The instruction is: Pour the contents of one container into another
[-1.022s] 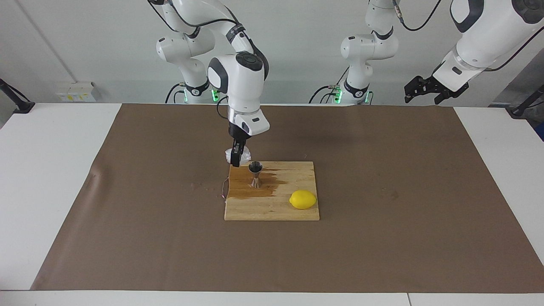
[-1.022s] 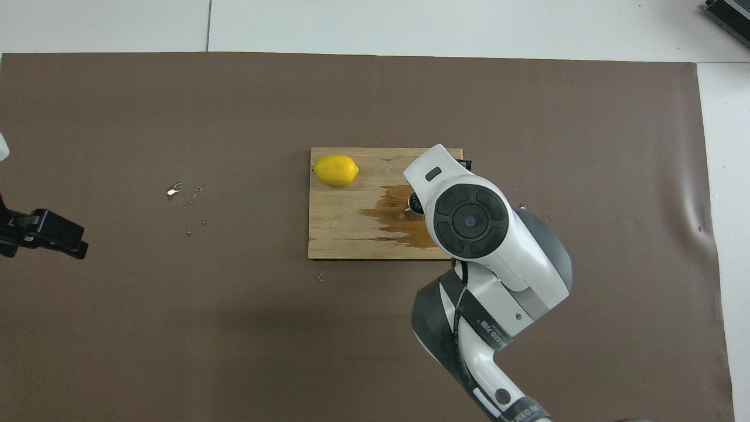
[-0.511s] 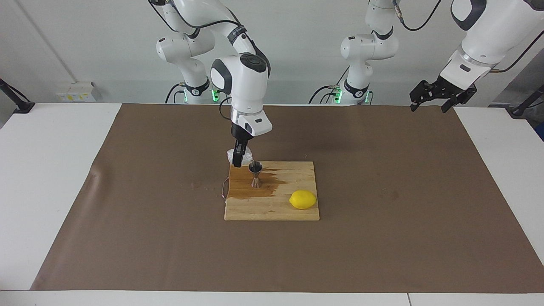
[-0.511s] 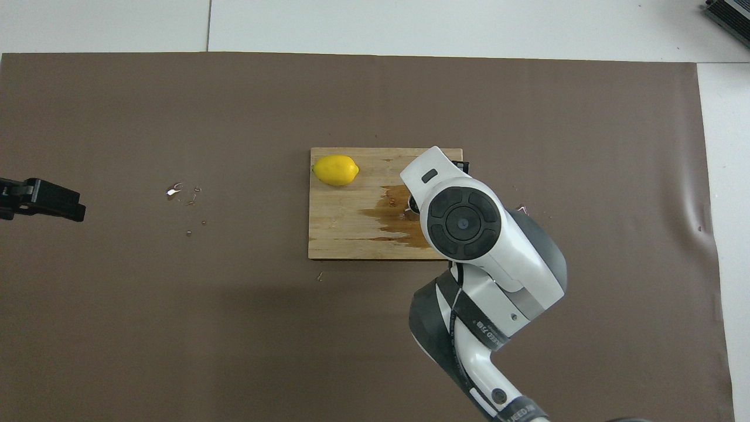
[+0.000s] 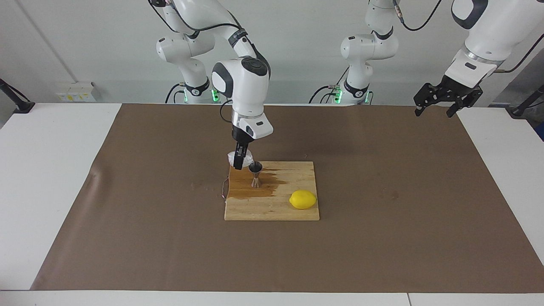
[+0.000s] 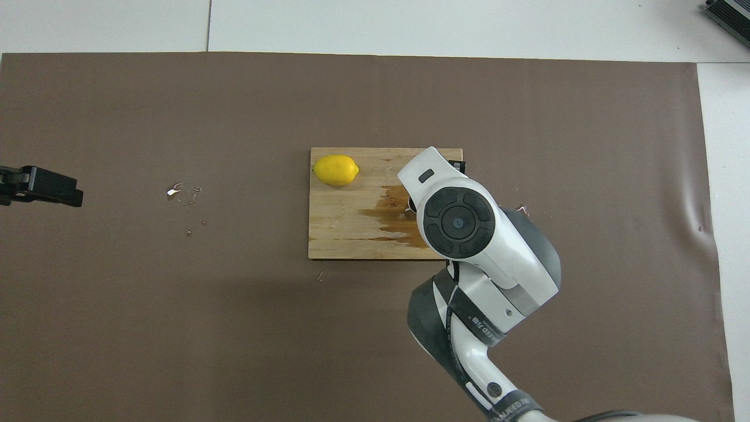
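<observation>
Cup [image 5: 234,158] of translucent white plastic hung clamped in the right gripper [image 5: 239,160], held over the robot-side corner of a wooden cutting board [image 5: 272,208] at the right arm's end and just beside the mouth of the silver jigger [image 5: 255,174]. The jigger stood upright on the board inside a dark wet stain [image 5: 263,187], apparently kept on the wood so that spills would land there, not on the brown mat [image 5: 382,221]. The cup's closeness to the jigger's rim suggested a pour in progress or just finishing; no stream could be made out. A lemon [image 5: 302,199] lay on the board's farther corner toward the left arm's end, well clear of the work. The left gripper [image 5: 440,98], fingers spread and holding nothing, waited high over the left arm's end of the mat. Only the facing view showed the cup and the grasp; from overhead the right arm's wrist [image 6: 457,220] hid both, leaving a sliver of the jigger, though that view revealed droplets [image 6: 181,190] scattered on the mat.
</observation>
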`<action>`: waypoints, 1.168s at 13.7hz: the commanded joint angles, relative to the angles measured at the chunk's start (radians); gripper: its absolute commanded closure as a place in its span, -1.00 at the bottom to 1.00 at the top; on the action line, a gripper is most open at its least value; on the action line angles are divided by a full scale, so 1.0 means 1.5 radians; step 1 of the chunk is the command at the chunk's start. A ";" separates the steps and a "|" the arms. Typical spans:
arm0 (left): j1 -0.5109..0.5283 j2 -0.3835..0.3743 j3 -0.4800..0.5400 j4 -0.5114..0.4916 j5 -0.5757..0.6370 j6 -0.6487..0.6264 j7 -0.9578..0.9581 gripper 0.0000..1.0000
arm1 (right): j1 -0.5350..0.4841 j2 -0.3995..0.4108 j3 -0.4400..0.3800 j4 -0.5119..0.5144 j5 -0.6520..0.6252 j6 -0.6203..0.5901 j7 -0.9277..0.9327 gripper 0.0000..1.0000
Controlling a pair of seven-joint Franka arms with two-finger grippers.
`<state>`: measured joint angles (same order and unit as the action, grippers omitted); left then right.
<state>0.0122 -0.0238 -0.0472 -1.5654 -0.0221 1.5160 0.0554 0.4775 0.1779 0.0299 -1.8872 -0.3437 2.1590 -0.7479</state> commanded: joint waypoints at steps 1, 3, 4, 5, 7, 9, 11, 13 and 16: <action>-0.003 -0.032 -0.002 -0.041 0.011 0.006 0.009 -1.00 | -0.002 -0.001 0.004 -0.004 -0.024 0.012 0.018 0.77; 0.000 -0.032 -0.004 -0.036 0.015 0.001 0.010 -1.00 | -0.002 -0.001 0.004 -0.004 -0.026 0.009 0.018 0.77; 0.003 -0.031 -0.004 -0.034 0.015 0.002 0.010 -1.00 | -0.002 -0.001 0.004 -0.004 -0.026 0.008 0.018 0.77; 0.004 -0.029 -0.003 -0.025 0.014 -0.001 0.010 -1.00 | -0.001 -0.001 0.004 -0.004 -0.026 0.008 0.018 0.77; 0.004 -0.027 -0.002 -0.019 0.015 -0.005 0.010 -1.00 | -0.001 -0.001 0.004 -0.004 -0.026 0.007 0.018 0.77; 0.005 -0.028 -0.002 -0.018 0.012 -0.003 0.011 -1.00 | -0.001 -0.002 0.004 -0.004 -0.026 0.002 0.018 0.77; 0.004 -0.026 0.000 -0.014 0.014 -0.001 0.020 -1.00 | 0.010 -0.003 0.004 -0.004 -0.039 -0.003 0.018 0.77; -0.004 -0.032 -0.004 -0.033 0.030 0.007 0.019 -1.00 | 0.012 -0.005 0.004 -0.003 -0.059 -0.015 0.019 0.78; -0.008 -0.033 -0.007 -0.036 0.036 0.020 0.019 -1.00 | 0.012 -0.005 0.004 -0.003 -0.059 -0.013 0.019 0.78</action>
<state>0.0056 -0.0488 -0.0612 -1.5871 0.0121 1.5196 0.0713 0.4957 0.1779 0.0311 -1.8872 -0.3987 2.1515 -0.7477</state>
